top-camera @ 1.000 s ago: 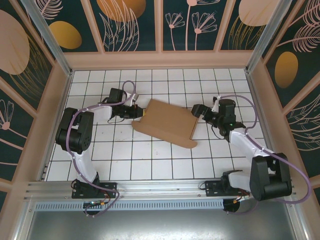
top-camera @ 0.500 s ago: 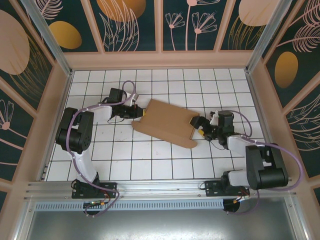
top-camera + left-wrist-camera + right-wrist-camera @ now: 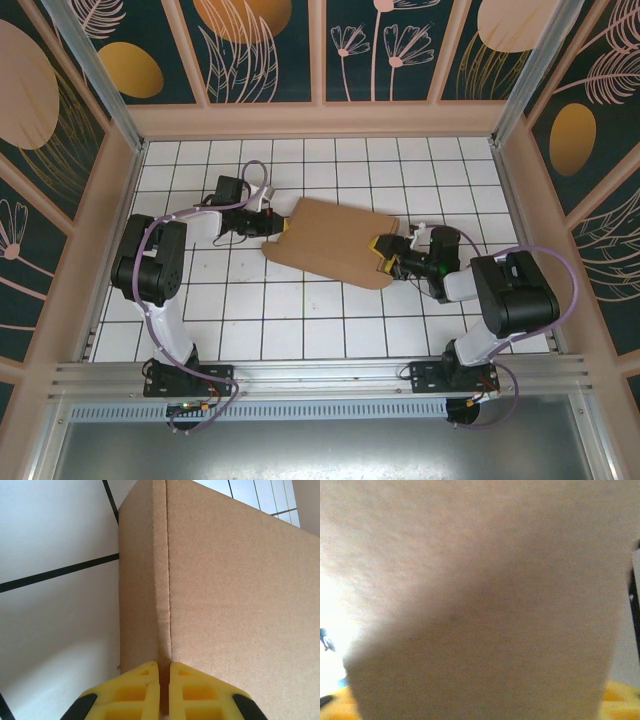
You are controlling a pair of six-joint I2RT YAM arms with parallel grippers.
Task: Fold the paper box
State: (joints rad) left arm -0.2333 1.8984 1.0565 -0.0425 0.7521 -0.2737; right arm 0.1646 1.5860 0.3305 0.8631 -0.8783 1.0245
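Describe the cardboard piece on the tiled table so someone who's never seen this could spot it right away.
Start with the white tiled table with black grid lines. Near its middle, between the left gripper and the right gripper, lies the plain brown cardboard paper box. It is the one brown, flat thing on the white tiles.

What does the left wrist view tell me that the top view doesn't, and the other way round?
Left wrist: close up, the left hand has its yellow fingertips pinched shut on the box, right at a crease where two panels meet.
Top: the box's full outline on the tiled table, and the right hand at its right end, opposite the left one.
Both: brown cardboard, white tiles with dark lines, and the left hand on the box's left end.
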